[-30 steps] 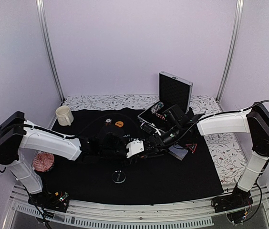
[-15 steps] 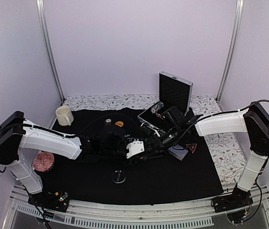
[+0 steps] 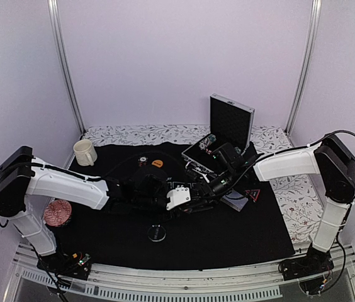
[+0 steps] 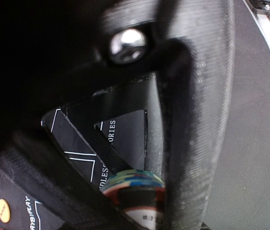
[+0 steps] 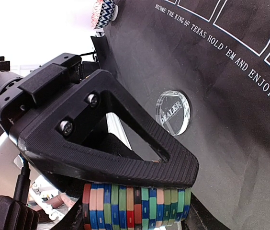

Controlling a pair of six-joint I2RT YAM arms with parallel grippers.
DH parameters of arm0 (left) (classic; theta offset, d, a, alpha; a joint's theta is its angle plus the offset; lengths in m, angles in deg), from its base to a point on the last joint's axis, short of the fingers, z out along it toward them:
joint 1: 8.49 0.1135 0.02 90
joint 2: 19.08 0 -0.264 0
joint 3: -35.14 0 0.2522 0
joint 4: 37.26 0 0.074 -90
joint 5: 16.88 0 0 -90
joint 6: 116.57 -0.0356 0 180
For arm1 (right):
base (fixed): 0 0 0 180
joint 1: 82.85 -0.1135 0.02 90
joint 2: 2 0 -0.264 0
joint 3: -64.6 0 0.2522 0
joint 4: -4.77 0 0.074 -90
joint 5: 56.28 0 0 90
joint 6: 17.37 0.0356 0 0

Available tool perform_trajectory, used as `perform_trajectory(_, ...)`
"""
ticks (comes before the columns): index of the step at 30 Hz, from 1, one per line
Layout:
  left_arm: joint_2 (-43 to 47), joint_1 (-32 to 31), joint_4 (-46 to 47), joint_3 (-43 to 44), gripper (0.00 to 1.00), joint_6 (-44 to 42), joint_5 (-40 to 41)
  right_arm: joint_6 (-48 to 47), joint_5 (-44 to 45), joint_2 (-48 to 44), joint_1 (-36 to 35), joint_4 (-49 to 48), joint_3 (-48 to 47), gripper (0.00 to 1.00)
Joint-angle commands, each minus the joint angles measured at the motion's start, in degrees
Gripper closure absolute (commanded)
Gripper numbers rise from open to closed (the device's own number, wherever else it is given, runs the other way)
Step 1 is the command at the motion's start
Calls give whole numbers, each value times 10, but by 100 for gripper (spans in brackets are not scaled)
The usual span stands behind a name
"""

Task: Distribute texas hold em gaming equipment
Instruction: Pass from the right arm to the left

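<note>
- The bench (image 3: 291, 207), under a floral cloth, carries a black mat (image 3: 228, 242) printed with Texas Hold'em lettering. Both hands meet low over the mat's middle.
- A silver case (image 3: 231, 119) stands open just beyond the right hand, its black-lined lid upright.
- The right hand (image 5: 185, 194) is clenched on a stack of striped poker chips (image 5: 130, 203). The chips are held edge-on in a row under its ribbed finger (image 5: 140, 158).
- The left hand (image 3: 193, 200) sits just beside the right hand, tips nearly together. Its wrist view is filled by its own dark finger, with a coloured chip edge close by. I cannot tell whether it is clenched or released.
- A cream mug (image 3: 84, 151) stands well off to the left of the left hand, on the far side.
- A reddish patterned disc (image 3: 58, 212) lies on the mat, well to the left of the left hand.
- A clear DEALER disc (image 5: 172, 112) lies flat on the mat, on the near side of both hands.
- An orange disc (image 3: 158, 163) lies beyond the left hand.
- Grey-blue cards (image 3: 235, 200) lie just to the right of the right hand.
- A red-edged triangle marker (image 3: 251, 194) lies just beside the cards, on the side away from the hand.
</note>
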Motion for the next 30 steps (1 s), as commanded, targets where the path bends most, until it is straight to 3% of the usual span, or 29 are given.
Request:
perform_trajectory(1,-6,5,-50,11,100,29,-18,-40,5,4,3,-18,-8,62)
perform_trajectory(21,-13,6,-75,13,100,39,-24,-47,-8,8,8,-20,-7,38)
perform_trajectory(30,-12,6,-69,12,100,42,-19,-46,-8,13,8,-23,-11,36)
